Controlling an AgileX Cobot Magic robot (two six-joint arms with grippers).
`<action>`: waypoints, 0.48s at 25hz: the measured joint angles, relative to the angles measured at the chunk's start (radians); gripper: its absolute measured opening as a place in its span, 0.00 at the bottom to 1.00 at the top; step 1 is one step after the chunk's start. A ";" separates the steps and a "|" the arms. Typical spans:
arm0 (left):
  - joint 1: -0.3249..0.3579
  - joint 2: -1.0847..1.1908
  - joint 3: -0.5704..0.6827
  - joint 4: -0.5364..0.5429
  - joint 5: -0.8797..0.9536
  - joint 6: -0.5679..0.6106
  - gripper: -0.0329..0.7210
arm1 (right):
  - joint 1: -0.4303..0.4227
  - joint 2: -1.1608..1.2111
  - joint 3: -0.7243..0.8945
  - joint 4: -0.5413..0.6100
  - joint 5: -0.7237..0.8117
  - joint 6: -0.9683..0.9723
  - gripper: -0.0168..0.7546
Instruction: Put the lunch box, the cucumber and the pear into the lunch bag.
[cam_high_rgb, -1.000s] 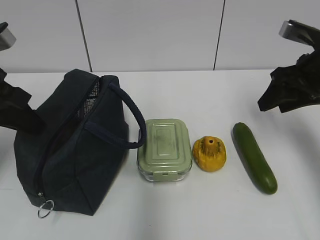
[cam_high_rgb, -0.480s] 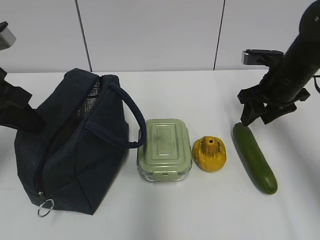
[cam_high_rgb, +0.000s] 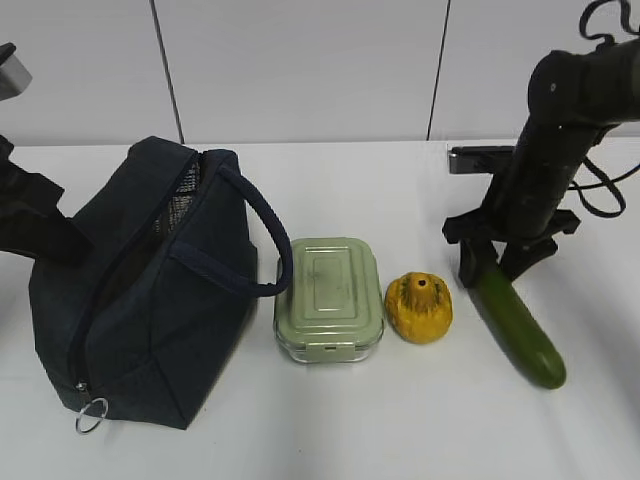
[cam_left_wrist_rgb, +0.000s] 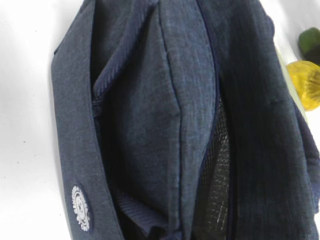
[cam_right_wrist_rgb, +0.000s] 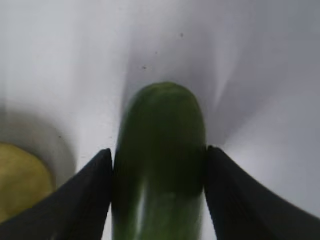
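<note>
The dark navy lunch bag (cam_high_rgb: 150, 300) stands at the left with its top open; it fills the left wrist view (cam_left_wrist_rgb: 150, 125). The green-lidded lunch box (cam_high_rgb: 328, 295) sits beside it, then the yellow pear (cam_high_rgb: 420, 307), then the dark green cucumber (cam_high_rgb: 515, 330) lying on the table. My right gripper (cam_high_rgb: 495, 265) is down over the cucumber's far end. In the right wrist view (cam_right_wrist_rgb: 159, 150) both black fingers are open at the sides of the cucumber (cam_right_wrist_rgb: 160, 110). My left arm (cam_high_rgb: 30, 225) is over the bag at the left edge, and its fingers are hidden.
A white table (cam_high_rgb: 380, 190) with a white panelled wall behind. The bag's handle (cam_high_rgb: 265, 235) loops toward the lunch box. A metal zipper ring (cam_high_rgb: 90, 417) hangs at the bag's front corner. The pear (cam_right_wrist_rgb: 20, 180) is close to the right gripper's left finger.
The right arm has come down from the upper right onto the cucumber's far end. The cucumber has shifted slightly. The left arm and bag have not moved.
</note>
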 joint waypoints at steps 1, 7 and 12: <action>0.000 0.000 0.000 0.000 0.000 0.000 0.05 | 0.000 0.013 0.000 -0.007 0.014 0.001 0.59; 0.000 0.000 0.000 0.000 -0.001 0.000 0.05 | 0.005 0.007 -0.013 -0.024 0.069 0.007 0.51; 0.000 0.000 0.000 0.000 -0.005 0.000 0.05 | 0.059 -0.120 -0.129 0.067 0.090 -0.058 0.51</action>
